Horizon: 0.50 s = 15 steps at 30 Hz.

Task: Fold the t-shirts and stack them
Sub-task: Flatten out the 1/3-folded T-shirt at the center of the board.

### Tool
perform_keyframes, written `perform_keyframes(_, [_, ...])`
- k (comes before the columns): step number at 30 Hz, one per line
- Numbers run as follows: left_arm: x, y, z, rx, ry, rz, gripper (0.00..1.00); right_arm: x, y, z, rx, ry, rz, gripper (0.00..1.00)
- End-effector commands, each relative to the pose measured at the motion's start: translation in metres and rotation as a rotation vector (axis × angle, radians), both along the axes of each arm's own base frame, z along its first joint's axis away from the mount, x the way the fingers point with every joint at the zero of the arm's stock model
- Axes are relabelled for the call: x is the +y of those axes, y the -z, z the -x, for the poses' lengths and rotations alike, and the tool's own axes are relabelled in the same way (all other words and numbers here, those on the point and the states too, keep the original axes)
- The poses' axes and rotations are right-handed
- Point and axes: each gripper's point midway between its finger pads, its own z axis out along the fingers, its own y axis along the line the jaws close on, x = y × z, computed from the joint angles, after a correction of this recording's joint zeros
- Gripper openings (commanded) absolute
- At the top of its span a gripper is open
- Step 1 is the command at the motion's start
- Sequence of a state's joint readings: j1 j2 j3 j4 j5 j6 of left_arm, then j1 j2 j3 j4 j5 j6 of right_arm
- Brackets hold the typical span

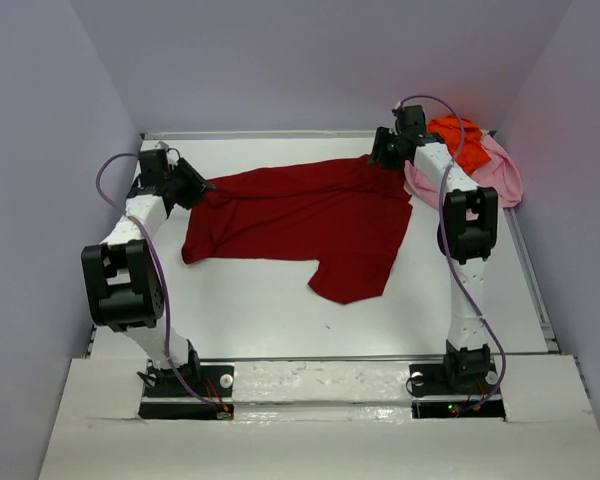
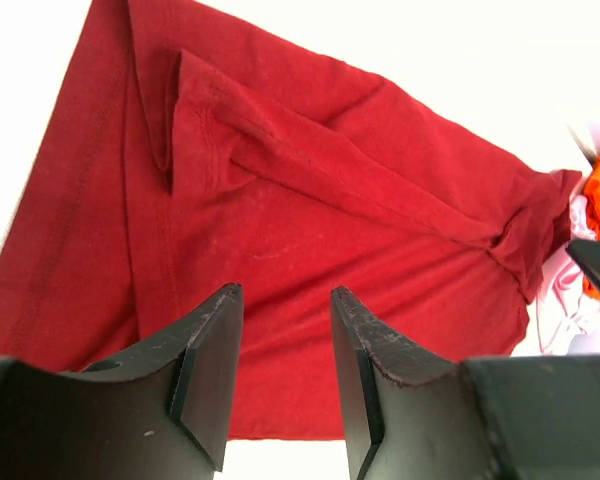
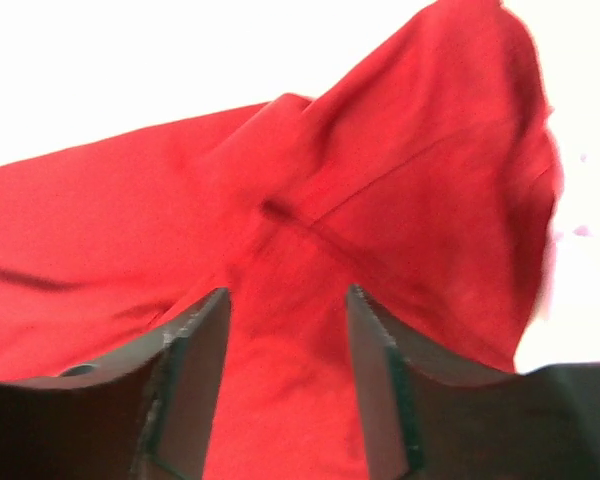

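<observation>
Left fingers (image 2: 230,310): parted, with nothing pinched between them; only cloth shows beyond the gap. Right fingers (image 3: 215,318): likewise parted. We find no fold caught between them, though that view is blurred.

Both sets hang just over the dark red shirt (image 1: 300,215), which lies spread on the bench (image 1: 260,320). Its long axis runs left to right across the far half. One lobe, a sleeve or a hem corner, reaches toward the near edge.

The left fingers stand at the shirt's left end and the right fingers at its far right end. Each arm is thus the nearer to its own end, and the cloth runs away from each toward the other. We judge that the coming move turns on this: a pinch straight down at both ends before any fold across the long axis.

The orange shirt (image 1: 460,132) and the pink shirt (image 1: 502,178) lie heaped in the far right corner, beyond the right arm, touching each other.

No brand, label or writing can be read on any shirt.
</observation>
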<state>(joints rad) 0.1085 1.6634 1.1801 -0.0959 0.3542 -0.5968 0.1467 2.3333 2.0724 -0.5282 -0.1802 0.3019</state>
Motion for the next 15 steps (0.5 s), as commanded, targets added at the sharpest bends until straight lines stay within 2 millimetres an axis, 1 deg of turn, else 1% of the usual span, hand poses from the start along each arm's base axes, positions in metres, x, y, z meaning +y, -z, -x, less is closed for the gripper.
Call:
perform_keyframes(1, [-0.009,-0.032,0.006,-0.098,0.042,0.014,0.5,-0.021,0.01,-0.021,-0.017,0.066,0.108,0.59])
perform_keyframes(2, [-0.01,-0.035,0.006,-0.105,0.047,0.006,0.5,-0.022,0.012,-0.025,-0.019,0.072,0.114,0.6])
perform_keyframes(3, [-0.013,-0.037,0.007,-0.113,0.054,-0.011,0.5,-0.022,0.004,-0.032,-0.037,0.074,0.118,0.63])
perform_keyframes(4, [-0.015,-0.039,0.007,-0.118,0.059,-0.018,0.5,-0.023,0.017,-0.035,-0.023,0.073,0.13,0.63])
perform_keyframes(6, [-0.017,-0.04,0.007,-0.12,0.065,-0.025,0.5,-0.026,0.015,-0.044,-0.044,0.079,0.15,0.64])
perform_keyframes(7, [-0.019,-0.039,0.007,-0.117,0.071,-0.026,0.5,-0.027,0.007,-0.05,-0.072,0.084,0.157,0.64])
perform_keyframes(8, [-0.021,-0.039,0.007,-0.116,0.075,-0.025,0.5,-0.032,0.007,-0.055,-0.082,0.103,0.181,0.64])
perform_keyframes(9, [-0.022,-0.038,0.008,-0.114,0.081,-0.026,0.5,-0.033,0.016,-0.057,-0.076,0.104,0.189,0.64])
perform_keyframes(10, [-0.026,-0.04,0.008,-0.117,0.091,-0.028,0.5,-0.033,0.009,-0.063,-0.1,0.111,0.189,0.64])
perform_keyframes(11, [-0.028,-0.04,0.008,-0.12,0.098,-0.029,0.5,-0.04,0.015,-0.065,-0.091,0.125,0.189,0.64])
perform_keyframes(12, [-0.03,-0.041,0.008,-0.123,0.101,-0.03,0.5,-0.04,0.014,-0.066,-0.095,0.126,0.19,0.64])
perform_keyframes(15, [-0.031,-0.042,0.008,-0.123,0.105,-0.031,0.5,-0.034,0.016,-0.064,-0.089,0.107,0.162,0.63])
